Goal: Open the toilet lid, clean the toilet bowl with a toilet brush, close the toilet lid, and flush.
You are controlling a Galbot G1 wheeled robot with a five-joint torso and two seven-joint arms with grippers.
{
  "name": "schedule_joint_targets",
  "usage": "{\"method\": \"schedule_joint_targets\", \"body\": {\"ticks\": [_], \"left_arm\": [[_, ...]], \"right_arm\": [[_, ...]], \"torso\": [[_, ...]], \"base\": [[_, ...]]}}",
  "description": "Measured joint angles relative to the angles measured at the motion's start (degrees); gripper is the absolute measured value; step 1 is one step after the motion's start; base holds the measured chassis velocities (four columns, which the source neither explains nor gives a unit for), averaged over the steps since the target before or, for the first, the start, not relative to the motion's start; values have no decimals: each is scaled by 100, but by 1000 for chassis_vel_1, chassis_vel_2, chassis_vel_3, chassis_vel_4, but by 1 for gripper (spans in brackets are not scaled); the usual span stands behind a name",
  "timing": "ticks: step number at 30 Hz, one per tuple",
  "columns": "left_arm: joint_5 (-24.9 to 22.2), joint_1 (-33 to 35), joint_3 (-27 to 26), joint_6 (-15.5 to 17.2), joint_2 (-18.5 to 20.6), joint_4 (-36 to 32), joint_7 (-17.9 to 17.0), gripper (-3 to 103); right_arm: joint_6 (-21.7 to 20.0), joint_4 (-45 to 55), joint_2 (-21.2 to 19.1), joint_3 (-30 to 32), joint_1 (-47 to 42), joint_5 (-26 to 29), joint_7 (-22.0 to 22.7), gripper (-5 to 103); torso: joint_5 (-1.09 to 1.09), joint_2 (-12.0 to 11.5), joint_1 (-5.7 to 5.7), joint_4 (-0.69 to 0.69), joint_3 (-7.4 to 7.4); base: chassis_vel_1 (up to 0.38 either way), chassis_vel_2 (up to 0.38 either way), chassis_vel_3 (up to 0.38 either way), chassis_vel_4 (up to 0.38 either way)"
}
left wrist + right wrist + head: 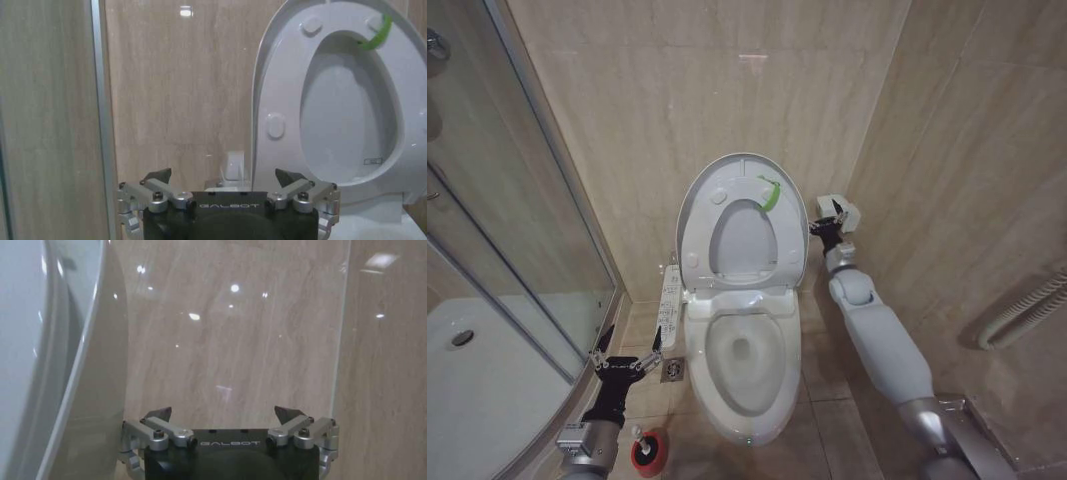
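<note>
Lid: raised, upright against the wall, long axis vertical, underside facing out, leaving the bowl clear for cleaning. Right hand: beside the lid's right edge, fingers spread, holding nothing. Left hand: low, left of the bowl, wide open and empty, above the brush standing in its red holder on the floor.

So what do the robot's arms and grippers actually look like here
Both grippers, left gripper and right gripper, have black bodies lettered GALBOT in white, with silver metal linkages and dark pointed fingertips. The right arm has smooth, rounded pale grey shells with a metallic silver joint lower down. The left arm's wrist is silver-grey.
</note>
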Motion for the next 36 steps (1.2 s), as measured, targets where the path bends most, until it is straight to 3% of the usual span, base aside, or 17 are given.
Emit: {"method": "schedule_joint_targets", "body": {"ticks": [15,36], "left_arm": [[0,0,0,0,0,0,0,100],[0,0,0,0,0,0,0,100]], "right_arm": [[-33,582,-314,9,-475,390,-251,100],[-108,1722,-921,178,-1301,783,-183,100]], "torso": [[0,0,0,1,0],[0,-1,0,1,0]], "base": [[0,0,0,0],[0,0,0,0]]}}
